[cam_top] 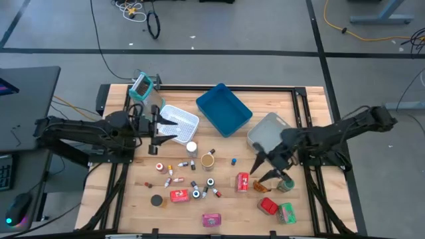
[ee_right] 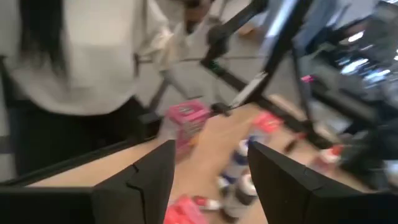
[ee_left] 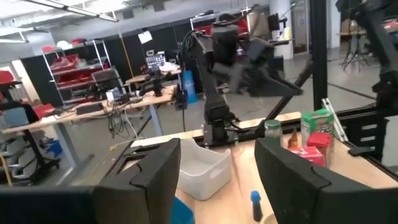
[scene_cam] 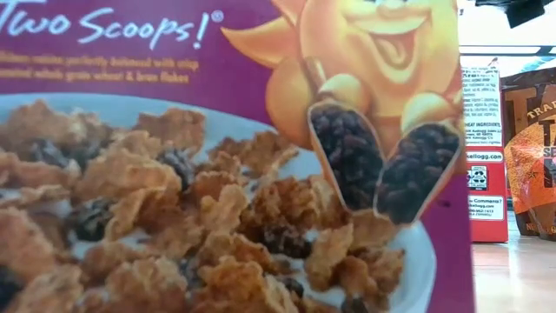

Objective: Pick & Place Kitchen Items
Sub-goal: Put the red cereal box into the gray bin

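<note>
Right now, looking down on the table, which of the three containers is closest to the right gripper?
The grey bin: it sits right beside the right gripper, while the blue tray and white mesh basket lie farther left.

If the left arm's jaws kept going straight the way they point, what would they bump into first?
Probably nothing on the table soon: the open left gripper points across the tabletop, above the edge of the white mesh basket. Depth is unclear.

Bare wood between white mesh basket point(cam_top: 180, 119) and blue tray point(cam_top: 224, 109).
</note>
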### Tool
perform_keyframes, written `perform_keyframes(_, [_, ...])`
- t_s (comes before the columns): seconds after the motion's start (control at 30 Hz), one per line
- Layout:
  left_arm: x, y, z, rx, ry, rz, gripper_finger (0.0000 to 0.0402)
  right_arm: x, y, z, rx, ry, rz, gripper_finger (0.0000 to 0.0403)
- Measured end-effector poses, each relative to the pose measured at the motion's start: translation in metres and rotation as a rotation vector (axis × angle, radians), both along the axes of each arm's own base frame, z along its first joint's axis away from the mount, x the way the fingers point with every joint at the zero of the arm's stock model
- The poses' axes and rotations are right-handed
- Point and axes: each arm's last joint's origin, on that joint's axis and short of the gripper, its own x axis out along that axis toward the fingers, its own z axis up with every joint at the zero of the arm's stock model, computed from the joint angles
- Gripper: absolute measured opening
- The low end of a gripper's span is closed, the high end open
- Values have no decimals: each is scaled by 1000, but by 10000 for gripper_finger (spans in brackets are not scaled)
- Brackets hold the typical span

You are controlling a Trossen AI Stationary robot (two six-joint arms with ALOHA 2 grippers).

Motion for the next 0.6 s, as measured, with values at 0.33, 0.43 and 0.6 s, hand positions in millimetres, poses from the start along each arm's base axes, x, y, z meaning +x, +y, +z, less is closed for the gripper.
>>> perform_keyframes(0.33, [9,3,4,15,8,94,215,48,13,-26,-70,295,6,208])
perform_keyframes(0.43, [9,3,4,16,6,103,215,58,16,-24,-76,399,18,207])
perform_keyframes(0.6, [9,3,4,14,7,102,215,66,18,-23,-109,535,15,207])
